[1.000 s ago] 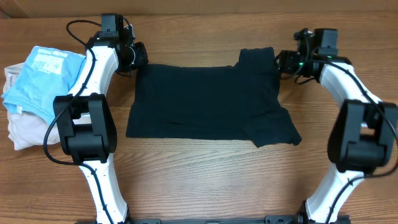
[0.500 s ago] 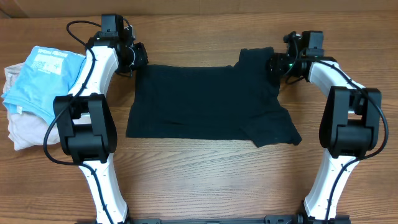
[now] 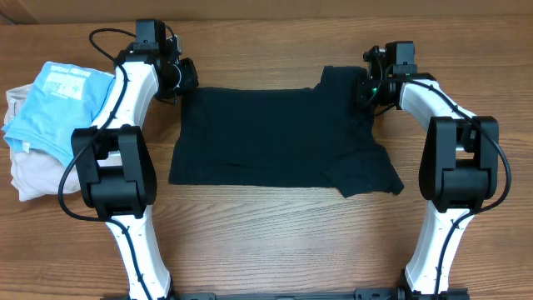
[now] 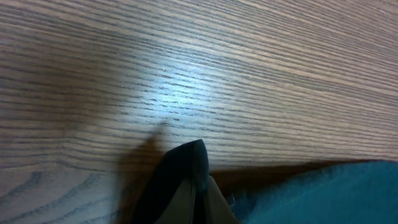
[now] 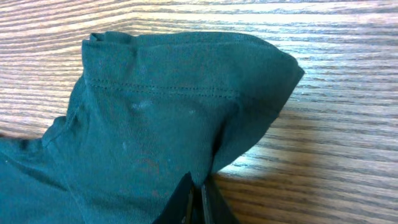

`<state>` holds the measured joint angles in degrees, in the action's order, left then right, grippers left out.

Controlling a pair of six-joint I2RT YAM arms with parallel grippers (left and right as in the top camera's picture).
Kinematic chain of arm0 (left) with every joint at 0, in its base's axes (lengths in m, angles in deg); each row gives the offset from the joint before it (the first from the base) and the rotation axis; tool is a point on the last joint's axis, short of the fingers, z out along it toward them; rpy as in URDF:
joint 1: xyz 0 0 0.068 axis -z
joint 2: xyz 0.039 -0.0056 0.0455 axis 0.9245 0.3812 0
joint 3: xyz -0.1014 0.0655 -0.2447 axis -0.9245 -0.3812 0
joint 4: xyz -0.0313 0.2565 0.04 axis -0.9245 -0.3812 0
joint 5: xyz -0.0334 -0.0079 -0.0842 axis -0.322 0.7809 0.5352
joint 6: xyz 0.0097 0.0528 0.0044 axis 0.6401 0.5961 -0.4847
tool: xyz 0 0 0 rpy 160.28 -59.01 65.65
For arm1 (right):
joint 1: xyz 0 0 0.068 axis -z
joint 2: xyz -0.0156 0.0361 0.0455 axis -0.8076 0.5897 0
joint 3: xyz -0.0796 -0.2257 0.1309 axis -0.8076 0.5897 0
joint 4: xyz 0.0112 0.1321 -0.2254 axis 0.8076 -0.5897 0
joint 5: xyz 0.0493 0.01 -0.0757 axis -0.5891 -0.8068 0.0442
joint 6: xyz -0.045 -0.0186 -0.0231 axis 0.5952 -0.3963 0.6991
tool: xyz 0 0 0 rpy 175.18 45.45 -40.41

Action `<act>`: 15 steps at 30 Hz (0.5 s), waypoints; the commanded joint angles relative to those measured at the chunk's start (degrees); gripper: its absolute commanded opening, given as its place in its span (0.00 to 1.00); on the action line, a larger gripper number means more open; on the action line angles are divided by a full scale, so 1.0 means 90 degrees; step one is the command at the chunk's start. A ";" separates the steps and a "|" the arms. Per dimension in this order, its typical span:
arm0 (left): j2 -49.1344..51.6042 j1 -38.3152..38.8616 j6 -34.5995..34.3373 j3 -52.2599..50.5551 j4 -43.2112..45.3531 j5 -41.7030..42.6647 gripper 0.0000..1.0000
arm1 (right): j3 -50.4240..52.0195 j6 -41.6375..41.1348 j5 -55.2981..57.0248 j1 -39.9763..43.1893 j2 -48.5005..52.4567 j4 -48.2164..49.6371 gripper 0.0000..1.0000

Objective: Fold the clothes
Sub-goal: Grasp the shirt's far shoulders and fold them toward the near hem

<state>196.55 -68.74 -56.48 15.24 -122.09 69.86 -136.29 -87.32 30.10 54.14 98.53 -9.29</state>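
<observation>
From where I stand, the left gripper (image 3: 181, 78) is the hard one to read. It sits at the far-left corner of the dark short-sleeved T-shirt (image 3: 266, 133), and from overhead its fingertips are lost against the cloth. Its own wrist camera shows a dark pointed corner of cloth pinched between two fingertips at the bottom edge, with a blurred strip of fabric at the lower right, so I can tell that the fingers are gripping.

The right gripper (image 5: 200, 191) is plainer. Its two fingers are pressed together at the bottom of the wrist view and pinch the folded edge of the far-right sleeve (image 5: 180, 99), whose stitched hem lies along the top. That view also shows the cloth as deep green (overhead it looks almost black).

Only the overhead camera takes in the whole garment. It lies flat in the middle of the brown wood-grain table (image 3: 266, 242), its long axis running left to right, both sleeves at the right end and the straight hem at the left. A crumpled light-blue printed garment (image 3: 58, 104) rests on a pale beige one (image 3: 29, 175), well apart at the left edge.
</observation>
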 commanded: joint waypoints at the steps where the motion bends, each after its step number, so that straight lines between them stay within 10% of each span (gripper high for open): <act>1: 0.0066 0.0012 0.0075 0.0131 -0.0005 0.0095 0.04 | 0.0002 -0.0117 0.0464 0.0012 0.0197 0.0027 0.04; 15: -0.0748 -0.0087 0.0170 0.0185 -0.0389 -0.0080 0.04 | -0.1173 -0.0172 0.0765 0.0168 -0.0899 -0.1831 0.04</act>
<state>195.76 -68.87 -56.44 15.24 -124.45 69.88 -141.86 -88.83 34.52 54.97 96.76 -22.34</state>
